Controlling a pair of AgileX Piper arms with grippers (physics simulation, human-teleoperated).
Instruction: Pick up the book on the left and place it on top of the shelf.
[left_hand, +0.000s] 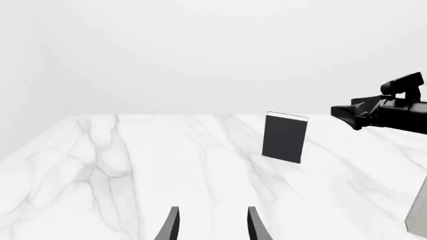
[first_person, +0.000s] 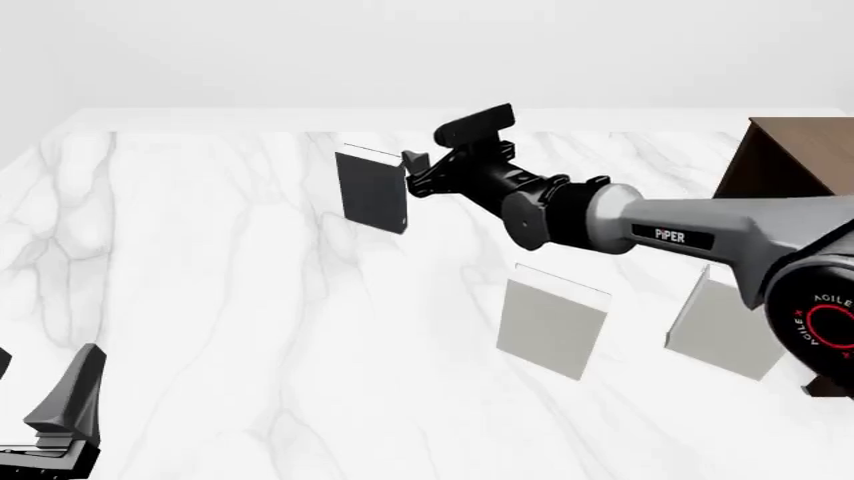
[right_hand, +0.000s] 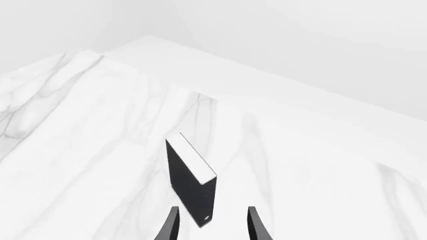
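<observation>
Book (first_person: 371, 190) stood upright mid-frame, long axis vertical, bare marble left of it. Right gripper (first_person: 411, 172) had its jaws wide, just beside its edge; left gripper (left_hand: 211, 225) was open too.

Dark book (first_person: 372, 189) upright — shelf (first_person: 787, 160) far right

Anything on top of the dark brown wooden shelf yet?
The visible part of the dark brown wooden shelf top is bare. The rest runs out of frame. The charcoal-black hardcover book stands on the table.
</observation>
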